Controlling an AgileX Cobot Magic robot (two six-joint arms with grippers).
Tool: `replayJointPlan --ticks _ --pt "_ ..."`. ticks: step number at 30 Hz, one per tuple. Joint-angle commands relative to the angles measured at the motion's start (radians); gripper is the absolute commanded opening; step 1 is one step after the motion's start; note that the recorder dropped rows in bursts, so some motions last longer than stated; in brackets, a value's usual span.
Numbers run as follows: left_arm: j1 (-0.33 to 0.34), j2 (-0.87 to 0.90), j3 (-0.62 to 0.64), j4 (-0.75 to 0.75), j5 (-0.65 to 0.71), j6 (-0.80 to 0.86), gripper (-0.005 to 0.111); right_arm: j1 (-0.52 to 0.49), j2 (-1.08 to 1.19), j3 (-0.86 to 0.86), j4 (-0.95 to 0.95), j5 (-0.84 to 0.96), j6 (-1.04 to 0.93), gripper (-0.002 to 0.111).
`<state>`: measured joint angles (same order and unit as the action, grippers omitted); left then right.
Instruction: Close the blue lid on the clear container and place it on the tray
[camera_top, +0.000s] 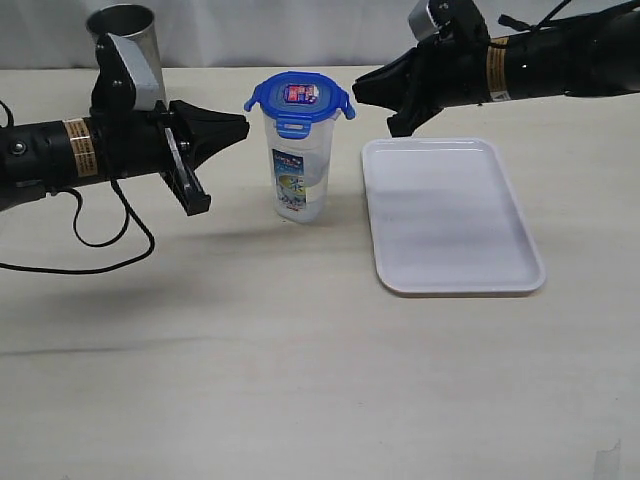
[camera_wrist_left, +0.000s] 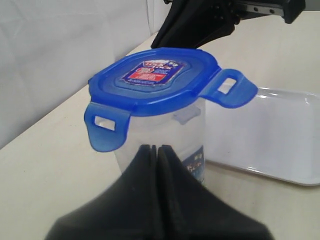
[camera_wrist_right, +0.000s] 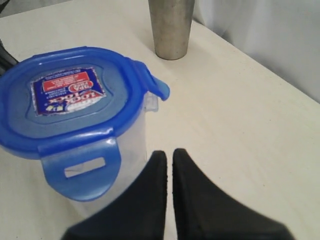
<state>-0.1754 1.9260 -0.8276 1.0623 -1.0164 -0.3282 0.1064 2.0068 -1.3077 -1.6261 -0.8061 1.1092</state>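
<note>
Tray (camera_top: 450, 250) nearest. Clear container (camera_top: 300, 170) upright on table (camera_top: 250, 380) beside it, not yet on it. Blue lid (camera_top: 299, 97) sits on top, flaps splayed, unlatched. Left gripper (camera_top: 240, 127) and right gripper (camera_top: 362, 92) flank lid, jaws pressed together, holding nothing. Probably light, stiff, slick, tippy; grasp mid-wall. Steel cup (camera_top: 125, 25) farthest.
</note>
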Motion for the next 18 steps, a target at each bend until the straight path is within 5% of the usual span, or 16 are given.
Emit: replayJointPlan --ticks 1,11,18 --pt "-0.001 0.001 0.005 0.001 -0.029 -0.009 0.0 0.001 -0.009 -0.005 0.048 0.031 -0.011 0.004" --pt "-0.001 0.001 0.005 -0.009 -0.11 -0.011 0.0 0.001 -0.009 -0.005 0.092 -0.007 -0.011 0.004" --pt "-0.04 0.001 0.005 -0.033 -0.05 0.007 0.0 0.001 -0.009 -0.002 0.089 -0.014 0.004 0.004"
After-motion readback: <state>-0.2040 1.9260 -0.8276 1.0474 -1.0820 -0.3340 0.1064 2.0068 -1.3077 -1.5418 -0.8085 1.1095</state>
